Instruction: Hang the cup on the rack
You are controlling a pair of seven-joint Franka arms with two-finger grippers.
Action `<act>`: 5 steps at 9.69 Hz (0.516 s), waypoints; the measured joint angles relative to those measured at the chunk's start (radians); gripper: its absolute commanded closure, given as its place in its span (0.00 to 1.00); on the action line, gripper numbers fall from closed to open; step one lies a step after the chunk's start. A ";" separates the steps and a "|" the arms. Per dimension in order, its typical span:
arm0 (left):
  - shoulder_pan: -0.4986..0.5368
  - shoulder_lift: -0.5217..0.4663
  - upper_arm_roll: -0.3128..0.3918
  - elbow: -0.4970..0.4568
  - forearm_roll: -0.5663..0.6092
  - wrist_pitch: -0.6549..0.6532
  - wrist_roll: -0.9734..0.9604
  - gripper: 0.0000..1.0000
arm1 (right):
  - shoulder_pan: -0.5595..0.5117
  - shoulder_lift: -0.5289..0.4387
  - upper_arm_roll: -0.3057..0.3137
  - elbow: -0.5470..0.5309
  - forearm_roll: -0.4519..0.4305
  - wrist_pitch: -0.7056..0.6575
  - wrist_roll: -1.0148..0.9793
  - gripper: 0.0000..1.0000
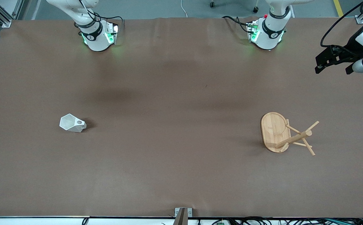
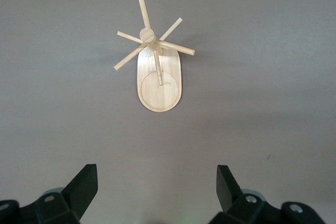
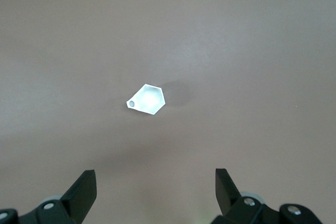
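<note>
- Watching an untouched scene: the cup (image 1: 72,123) sits on the table (image 1: 175,103) at middle left of the front frame, toward the right arm's end, and the rack (image 1: 286,133) stands at middle right, toward the left arm's end, well apart from it.
- You've got the right gripper (image 3: 155,190) high over the cup, fingers spread wide, nothing between them; in the right wrist view the cup sits near frame center, rim up, handle hole showing.
- Your left gripper (image 2: 156,186) hangs over the rack's patch of table, likewise released and empty; in the front view it shows only at the upper right edge.
- The rack's pegs fan out from the post above the oval base, thin and steeply angled.
- Risk one, as I judge it: those slanted facets. Close on two sloping faces and the cup may squirt out or twist in your fingers.
- Risk two: the handle hole is small. Come in off-axis and the peg will meet the handle block rather than thread it.
- Risk three: push sideways on a peg and the light rack could slide or tip; your waiting left arm may need to steady the base.
</note>
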 measured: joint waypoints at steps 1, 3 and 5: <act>0.000 0.000 0.000 0.000 0.000 0.000 0.000 0.00 | 0.000 0.000 0.000 0.000 0.000 -0.004 -0.005 0.00; 0.000 0.000 0.000 0.001 0.000 0.000 0.000 0.00 | 0.000 0.000 0.000 0.000 0.000 -0.011 -0.007 0.00; 0.001 0.000 0.000 0.001 0.000 0.000 0.000 0.00 | 0.000 0.000 0.000 0.000 0.000 -0.011 -0.007 0.00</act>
